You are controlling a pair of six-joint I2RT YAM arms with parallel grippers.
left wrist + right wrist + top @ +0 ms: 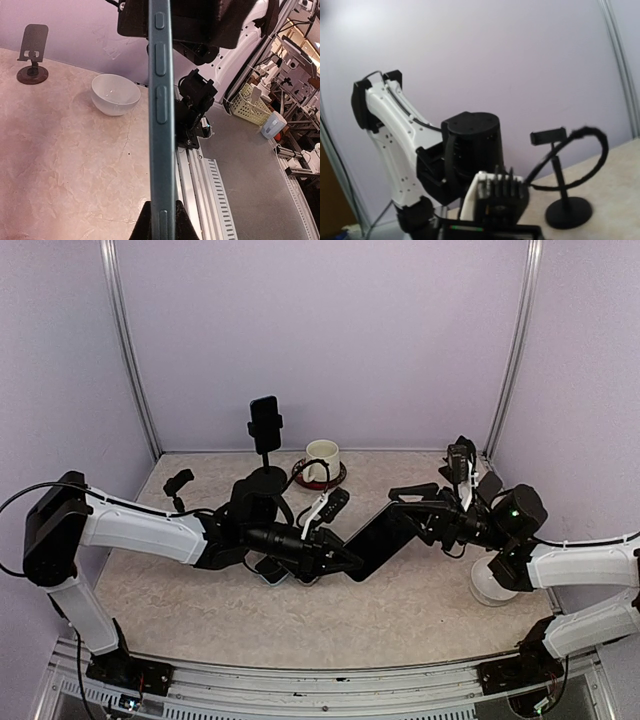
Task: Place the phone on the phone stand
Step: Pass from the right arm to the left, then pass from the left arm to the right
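The phone (378,538) is a dark slab held tilted above the table's middle. In the left wrist view it shows edge-on as a teal band (161,125) with side buttons. My left gripper (338,562) is shut on its lower end, black fingers (141,226) pressed against both faces. My right gripper (407,504) stands open around the upper end, and its fingers (132,20) flank the phone's far end. The phone stand (266,435), black with a round base, stands at the back centre; it shows behind the left arm in the right wrist view (563,200).
A cream mug (322,458) on a dark saucer sits right of the stand. A white bowl (490,585) (116,94) rests near the right arm. A second black stand (461,458) (32,55) is at the left of the table. Small dark items lie under the left gripper.
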